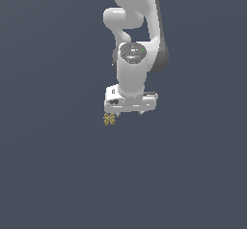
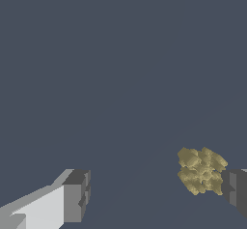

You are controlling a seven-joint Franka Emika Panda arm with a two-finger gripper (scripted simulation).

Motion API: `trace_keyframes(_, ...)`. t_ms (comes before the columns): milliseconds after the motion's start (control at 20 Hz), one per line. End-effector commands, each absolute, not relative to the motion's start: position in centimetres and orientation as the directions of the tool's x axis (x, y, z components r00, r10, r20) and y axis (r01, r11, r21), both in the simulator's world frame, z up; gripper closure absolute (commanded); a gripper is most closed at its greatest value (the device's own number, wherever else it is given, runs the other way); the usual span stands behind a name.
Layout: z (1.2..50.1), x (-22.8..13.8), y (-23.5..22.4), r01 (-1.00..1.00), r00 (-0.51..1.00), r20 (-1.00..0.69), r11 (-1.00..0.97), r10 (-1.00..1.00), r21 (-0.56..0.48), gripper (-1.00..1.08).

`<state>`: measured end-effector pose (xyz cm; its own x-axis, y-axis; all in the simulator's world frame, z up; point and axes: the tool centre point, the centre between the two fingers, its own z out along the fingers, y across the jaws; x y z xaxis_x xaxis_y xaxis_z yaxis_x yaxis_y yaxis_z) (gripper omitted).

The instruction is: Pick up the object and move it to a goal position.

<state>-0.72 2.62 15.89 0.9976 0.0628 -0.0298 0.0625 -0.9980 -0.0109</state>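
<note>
So, starting closest in, the wrist view is showing the two grey-padded fingers [image 2: 76, 196] of the white robot gripper [image 2: 154, 194] sitting wide apart, with a big stretch of bare dark blue-grey surface [image 2: 120, 78] between them, so the jaws are standing pretty much fully spread and they aren't gripping anything. The small yellowish-gold lumpy object [image 2: 200, 170], all knobbly with darker speckled hollows, is lying inside that gap but way off to one side, just beside one finger pad, looking like it's touching it or very nearly, though I honestly can't tell which. The other finger is well apart from it. Moving out to the exterior view, the white gripper [image 1: 126, 113] is pointing straight down from the white Franka arm [image 1: 132, 39], and its fingertips are barely poking out under the hand's flat body. The gold lump [image 1: 109, 120] is showing just below the end of the hand on the exterior view's left, tiny next to the gripper. I can't tell from this angle whether it's resting on the floor or not, since that flat dark blue-grey ground [image 1: 48, 175] is filling everything behind with no shadows or edges to go by.
</note>
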Motion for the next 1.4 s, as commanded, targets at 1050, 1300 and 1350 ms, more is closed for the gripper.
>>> trace_keyframes(1050, 16.4, -0.5, 1.2, 0.082, 0.997, -0.001, -0.996, 0.082, -0.021, -0.92)
trace_keyframes(1300, 14.3, -1.6, -1.3, 0.082, 0.997, 0.0, -0.997, 0.082, -0.016, -0.92)
trace_keyframes(1350, 13.8, -2.0, -2.0, 0.082, 0.997, 0.0, -0.997, 0.082, -0.015, -0.92)
